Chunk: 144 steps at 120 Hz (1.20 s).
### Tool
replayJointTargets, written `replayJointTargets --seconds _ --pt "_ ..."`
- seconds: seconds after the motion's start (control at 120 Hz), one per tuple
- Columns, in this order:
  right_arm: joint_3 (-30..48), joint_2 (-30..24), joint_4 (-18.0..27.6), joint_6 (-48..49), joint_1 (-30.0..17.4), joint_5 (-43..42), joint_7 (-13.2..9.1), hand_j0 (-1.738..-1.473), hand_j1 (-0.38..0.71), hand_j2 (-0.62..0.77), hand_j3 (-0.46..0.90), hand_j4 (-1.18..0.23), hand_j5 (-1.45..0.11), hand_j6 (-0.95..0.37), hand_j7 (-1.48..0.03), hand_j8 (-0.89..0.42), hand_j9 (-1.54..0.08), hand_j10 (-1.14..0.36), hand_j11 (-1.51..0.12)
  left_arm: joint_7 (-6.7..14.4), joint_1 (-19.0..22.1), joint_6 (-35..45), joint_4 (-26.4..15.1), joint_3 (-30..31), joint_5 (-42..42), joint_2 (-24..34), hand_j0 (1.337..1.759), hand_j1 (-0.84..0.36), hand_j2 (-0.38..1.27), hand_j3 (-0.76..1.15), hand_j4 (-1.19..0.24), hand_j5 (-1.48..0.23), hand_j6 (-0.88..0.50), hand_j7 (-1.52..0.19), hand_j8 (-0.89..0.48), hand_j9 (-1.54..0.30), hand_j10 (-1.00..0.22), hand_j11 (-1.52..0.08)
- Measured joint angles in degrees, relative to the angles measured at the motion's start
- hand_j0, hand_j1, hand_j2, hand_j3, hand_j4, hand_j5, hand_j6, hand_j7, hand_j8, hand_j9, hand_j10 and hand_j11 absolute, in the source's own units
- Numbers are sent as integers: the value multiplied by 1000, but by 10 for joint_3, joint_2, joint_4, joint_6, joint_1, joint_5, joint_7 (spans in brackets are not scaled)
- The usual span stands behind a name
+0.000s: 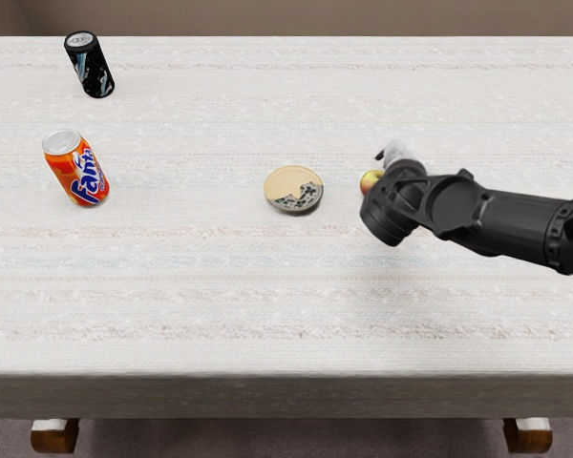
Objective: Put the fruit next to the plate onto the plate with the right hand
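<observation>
Covering fruit (370, 181) beside plate (293, 189), right hand (390, 162) atop it, grip cannot be told.

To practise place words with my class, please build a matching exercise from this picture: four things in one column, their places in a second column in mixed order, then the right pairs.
Things
1. black can
2. orange can
3. plate
4. fruit

Places
A. in the middle
B. far left, at the back
C. right of the plate, at the right hand
D. left, nearer the front than the other can

Pairs: 1-B, 2-D, 3-A, 4-C
</observation>
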Motion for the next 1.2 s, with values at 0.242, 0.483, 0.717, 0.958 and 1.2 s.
replayJointTargets --seconds 0.242,0.483,0.717,0.958,1.2 --pt "86 -7 -10 1 -27 0 -2 -1651 302 192 0 -596 -873 -415 -885 -488 -877 -313 -961 0 0 0 0 0 0 0 1658 346 1 0 -3 -3 -3 -3 -3 -3 -3 -3" --pt "236 -84 -25 49 -56 7 -2 -1651 298 369 0 -634 -1065 -431 -1038 -473 -1028 -691 -1048 0 0 0 0 0 0 0 1658 347 1 0 -3 -3 -3 -3 -3 -3 -3 -3" --pt "553 -161 -26 432 -139 17 -1 -1652 321 407 0 -600 -1148 -400 -1095 -436 -1083 -815 -1083 0 0 0 0 0 0 0 1658 347 1 0 -3 -3 -3 -3 -3 -3 -3 -3" --pt "655 -152 -25 554 -173 15 -1 -1654 382 521 1 -622 -1198 -354 -1122 -385 -1134 -851 -1131 0 0 0 0 0 0 0 1658 346 1 0 -3 -3 -3 -3 -3 -3 -3 -3" --pt "592 -61 -126 556 -126 9 -1 -1654 411 571 1 -619 -1211 -334 -1131 -364 -1155 -858 -1154 0 0 0 0 0 0 0 1658 346 1 0 -3 -3 -3 -3 -3 -3 -3 -3"
